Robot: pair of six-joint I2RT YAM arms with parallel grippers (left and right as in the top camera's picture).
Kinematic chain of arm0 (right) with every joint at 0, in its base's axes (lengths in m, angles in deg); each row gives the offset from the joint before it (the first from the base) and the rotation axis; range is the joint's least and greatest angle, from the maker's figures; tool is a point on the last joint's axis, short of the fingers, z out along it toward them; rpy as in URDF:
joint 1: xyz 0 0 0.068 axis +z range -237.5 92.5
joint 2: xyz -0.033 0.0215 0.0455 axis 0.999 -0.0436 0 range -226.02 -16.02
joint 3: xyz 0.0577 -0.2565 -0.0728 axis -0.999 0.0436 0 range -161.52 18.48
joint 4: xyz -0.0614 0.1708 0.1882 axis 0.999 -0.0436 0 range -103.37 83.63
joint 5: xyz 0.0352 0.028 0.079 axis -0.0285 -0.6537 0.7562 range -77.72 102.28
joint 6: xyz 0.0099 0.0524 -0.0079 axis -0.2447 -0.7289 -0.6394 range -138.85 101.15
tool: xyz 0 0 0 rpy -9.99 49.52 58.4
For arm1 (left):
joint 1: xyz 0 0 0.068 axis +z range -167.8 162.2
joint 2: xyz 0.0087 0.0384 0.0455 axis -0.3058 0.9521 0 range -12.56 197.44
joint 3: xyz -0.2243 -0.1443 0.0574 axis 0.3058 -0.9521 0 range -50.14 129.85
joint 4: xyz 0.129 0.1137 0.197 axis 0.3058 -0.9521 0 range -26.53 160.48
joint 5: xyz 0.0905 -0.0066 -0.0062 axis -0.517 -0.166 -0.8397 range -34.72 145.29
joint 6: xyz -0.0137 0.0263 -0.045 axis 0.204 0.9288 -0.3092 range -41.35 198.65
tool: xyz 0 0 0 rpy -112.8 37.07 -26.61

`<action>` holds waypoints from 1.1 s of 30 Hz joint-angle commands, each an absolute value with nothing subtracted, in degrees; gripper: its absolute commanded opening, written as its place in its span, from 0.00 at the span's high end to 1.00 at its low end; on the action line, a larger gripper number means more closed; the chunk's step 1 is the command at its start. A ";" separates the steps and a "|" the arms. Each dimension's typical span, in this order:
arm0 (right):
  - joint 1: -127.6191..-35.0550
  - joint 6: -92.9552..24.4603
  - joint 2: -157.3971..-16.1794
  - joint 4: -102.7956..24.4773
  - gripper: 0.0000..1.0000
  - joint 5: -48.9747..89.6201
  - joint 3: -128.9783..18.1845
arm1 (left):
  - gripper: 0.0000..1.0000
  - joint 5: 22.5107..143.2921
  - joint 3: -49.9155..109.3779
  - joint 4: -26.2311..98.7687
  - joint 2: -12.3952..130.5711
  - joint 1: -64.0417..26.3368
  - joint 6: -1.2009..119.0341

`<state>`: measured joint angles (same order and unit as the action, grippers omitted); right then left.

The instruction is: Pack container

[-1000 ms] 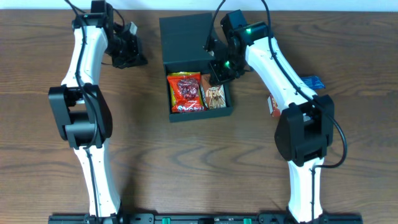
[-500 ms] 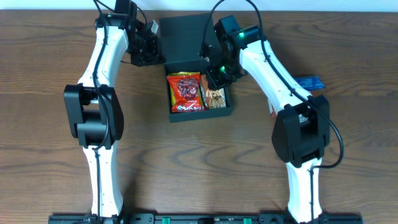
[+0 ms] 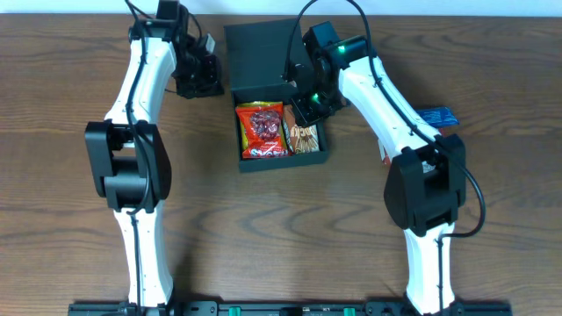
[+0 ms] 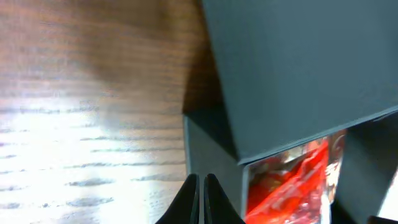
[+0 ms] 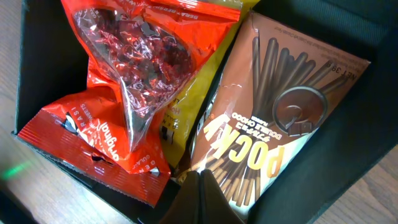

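Note:
The dark container point(image 3: 283, 159) sits at the table's back centre, its flap lid point(image 3: 262, 54) standing open behind it. Inside lie a red snack packet point(image 3: 262, 130) and a brown Pocky packet point(image 3: 304, 137). My right gripper point(image 3: 307, 105) is shut and empty, at the box's back right corner over the Pocky packet point(image 5: 273, 118); the right wrist view also shows the red packet point(image 5: 137, 68) and a yellow one point(image 5: 186, 93). My left gripper point(image 3: 204, 81) is shut and empty, just left of the lid. The left wrist view shows its fingers point(image 4: 200, 186) by the box wall point(image 4: 214, 149), under the lid point(image 4: 298, 68).
A blue packet point(image 3: 436, 116) lies on the wooden table to the right of the right arm. Another small packet point(image 3: 385, 149) shows partly beside that arm's lower link.
My left gripper swung right to the lid's left edge, then drew back a little to the left. My right gripper shifted slightly left and has held still since.

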<state>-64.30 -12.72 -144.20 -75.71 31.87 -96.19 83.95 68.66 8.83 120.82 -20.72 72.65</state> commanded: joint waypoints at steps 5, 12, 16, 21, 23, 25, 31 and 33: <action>-64.17 -11.91 -143.15 -74.93 0.99 31.79 -95.71 | 0.94 87.45 62.21 13.88 119.31 -20.42 70.40; -63.84 -11.43 -144.37 -75.52 0.99 34.13 -95.71 | 0.94 89.46 60.57 19.84 119.31 -22.58 68.17; -63.05 -10.97 -145.31 -75.98 0.98 34.41 -95.71 | 0.94 89.59 60.57 20.46 119.34 -23.21 68.09; -61.92 -10.75 -146.69 -76.87 0.99 34.87 -95.69 | 0.94 90.16 60.57 22.36 119.31 -23.52 68.09; -61.50 -10.77 -146.86 -76.87 0.98 34.89 -95.69 | 0.94 90.92 60.57 23.41 119.34 -23.56 68.09; -61.41 -10.75 -146.86 -76.90 0.99 35.11 -95.69 | 0.94 90.92 60.55 23.95 119.34 -23.58 67.87; -61.22 -10.62 -147.30 -75.96 0.99 35.24 -95.67 | 0.94 90.92 60.57 24.26 119.34 -24.20 67.69; -61.20 -10.62 -147.93 -75.71 0.99 35.26 -95.67 | 0.94 90.92 60.55 24.24 119.34 -24.35 67.69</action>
